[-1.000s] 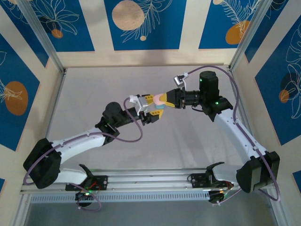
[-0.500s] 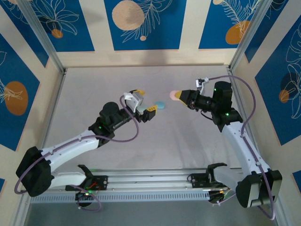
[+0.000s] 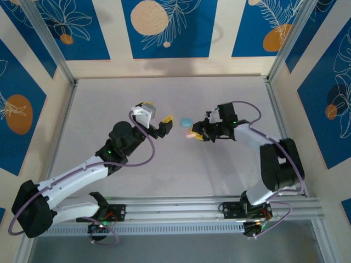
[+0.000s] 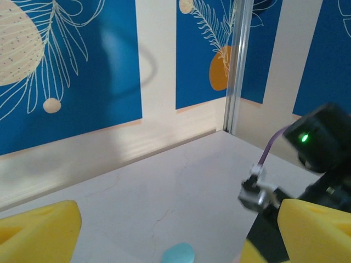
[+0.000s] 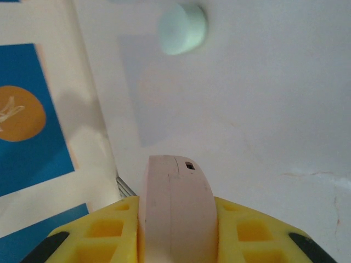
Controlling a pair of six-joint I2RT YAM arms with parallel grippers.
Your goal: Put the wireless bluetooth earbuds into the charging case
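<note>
A pink pebble-shaped charging case [image 5: 175,211] stands on edge between the yellow fingers of my right gripper [image 5: 175,222], which is shut on it. From above, that gripper [image 3: 197,132] holds the pink case [image 3: 191,134] low over the table's middle. A closed pale blue case [image 3: 186,121] lies on the table just beyond it, and it looks mint in the right wrist view [image 5: 182,28]. My left gripper [image 3: 157,115] stands open to the left of the blue case [image 4: 178,253], with nothing between its fingers [image 4: 41,233]. The earbuds are hidden.
The marble-look table [image 3: 109,98] is walled by blue and cream panels with aluminium posts [image 4: 239,66]. The right arm's wrist and purple cable [image 4: 318,148] show close on the right in the left wrist view. A rail [image 3: 175,208] runs along the near edge.
My left gripper opened and drew back to the left, leaving the blue case on the table. My right gripper swung away, then down and left, carrying the pink case.
</note>
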